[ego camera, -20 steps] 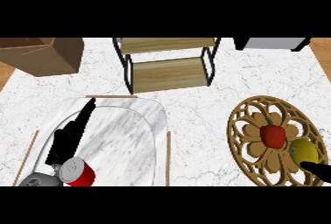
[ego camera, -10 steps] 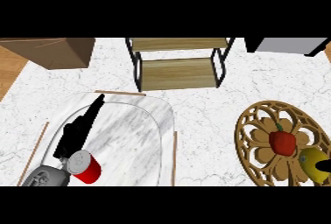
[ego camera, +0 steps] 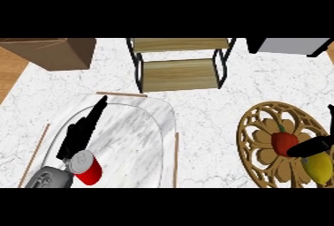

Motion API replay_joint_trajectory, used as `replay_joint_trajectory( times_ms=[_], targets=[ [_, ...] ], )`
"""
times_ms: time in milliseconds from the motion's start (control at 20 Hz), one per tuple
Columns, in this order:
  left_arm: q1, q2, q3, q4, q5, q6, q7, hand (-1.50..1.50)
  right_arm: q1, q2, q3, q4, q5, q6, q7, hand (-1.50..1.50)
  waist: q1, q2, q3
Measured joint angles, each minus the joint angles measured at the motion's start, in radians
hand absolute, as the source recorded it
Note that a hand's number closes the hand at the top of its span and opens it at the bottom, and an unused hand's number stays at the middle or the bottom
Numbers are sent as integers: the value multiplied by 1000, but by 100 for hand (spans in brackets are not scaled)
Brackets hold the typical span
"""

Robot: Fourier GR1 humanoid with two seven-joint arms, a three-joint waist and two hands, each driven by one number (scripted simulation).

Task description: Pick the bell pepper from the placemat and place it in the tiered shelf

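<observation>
A red bell pepper lies on a round carved wooden placemat at the right, with a yellow fruit just below it. Only part of my right hand shows: a straight black digit comes in from the right edge and ends against the pepper's lower right side, crossing above the yellow fruit. Another black tip shows higher at the edge. The wooden tiered shelf with black legs stands at the top centre. My left hand rests open at the left, fingers straight.
The left hand lies over a marble mat with wooden edges. A red cylinder with a grey top sits by the left wrist. A cardboard box stands top left and a grey appliance top right.
My right hand has come in from the right edge and now reaches the bell pepper. The view drifted a little sideways. The left hand keeps its pose.
</observation>
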Motion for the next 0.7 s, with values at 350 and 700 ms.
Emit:
replay_joint_trajectory(
  times_ms=[350,700],
  targets=[
    [22,-6,12,-1,-2,6,-8,0,-103,109,53,157,47,28,2,-150,-28,-9,1],
    [60,6,29,-24,-6,13,-8,0,-166,176,77,276,115,64,3,-150,-50,-17,-1]
  ],
)
